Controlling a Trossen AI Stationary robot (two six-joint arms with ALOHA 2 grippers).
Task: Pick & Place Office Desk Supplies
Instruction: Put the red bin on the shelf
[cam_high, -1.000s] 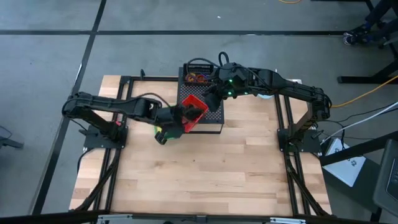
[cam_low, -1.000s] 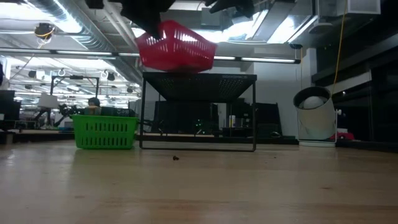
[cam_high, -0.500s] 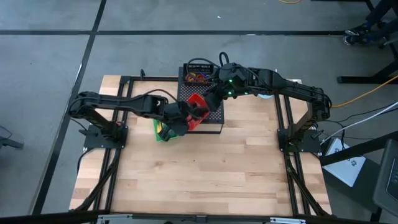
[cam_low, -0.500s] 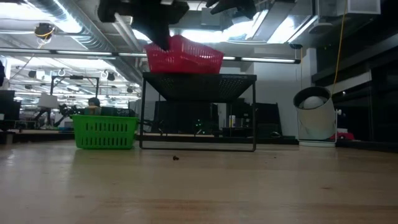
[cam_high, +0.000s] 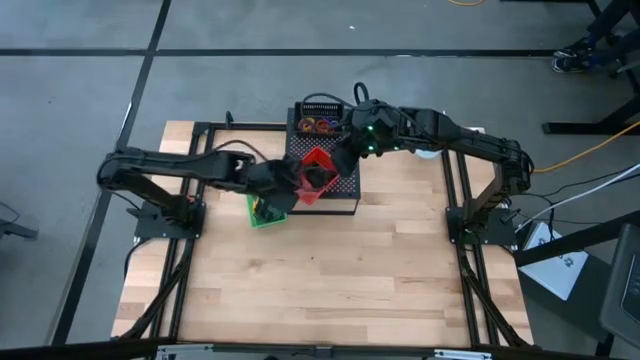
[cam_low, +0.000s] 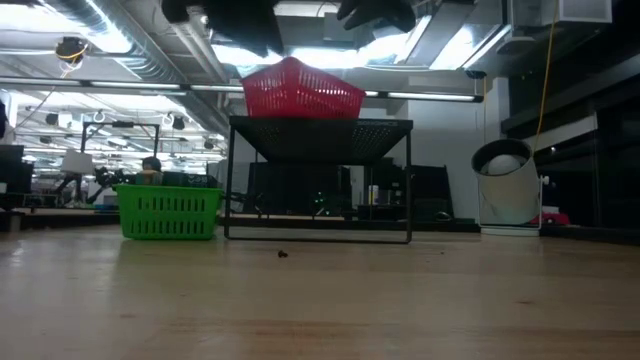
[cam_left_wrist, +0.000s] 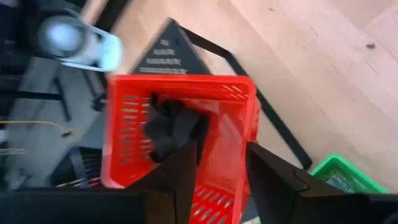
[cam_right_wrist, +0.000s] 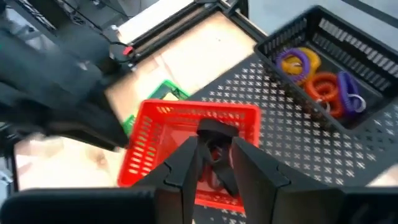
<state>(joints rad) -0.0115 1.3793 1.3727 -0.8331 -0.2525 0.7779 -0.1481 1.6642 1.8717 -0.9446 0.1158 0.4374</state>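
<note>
Red plastic basket (cam_high: 316, 172) sits on the black perforated metal stand (cam_high: 345, 187); left gripper (cam_left_wrist: 217, 180) fingers spread — lift straight clear. Right gripper (cam_right_wrist: 216, 163), fingers slightly apart, hovers above.

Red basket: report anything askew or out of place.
The red basket sits level on the black perforated shelf, holding black clips. The left gripper straddles its rim with fingers apart. Nothing spilled; nothing stands out.

High view: overhead, straight down on the whole bench (cam_high: 320, 270).
Low view: bench height, level across to the room behind.
Left wrist view: close above the red basket (cam_left_wrist: 180, 134).
Right wrist view: close, tilted down on that basket.
Shared: all four show the red basket atop the black perforated stand (cam_low: 320, 135).
</note>
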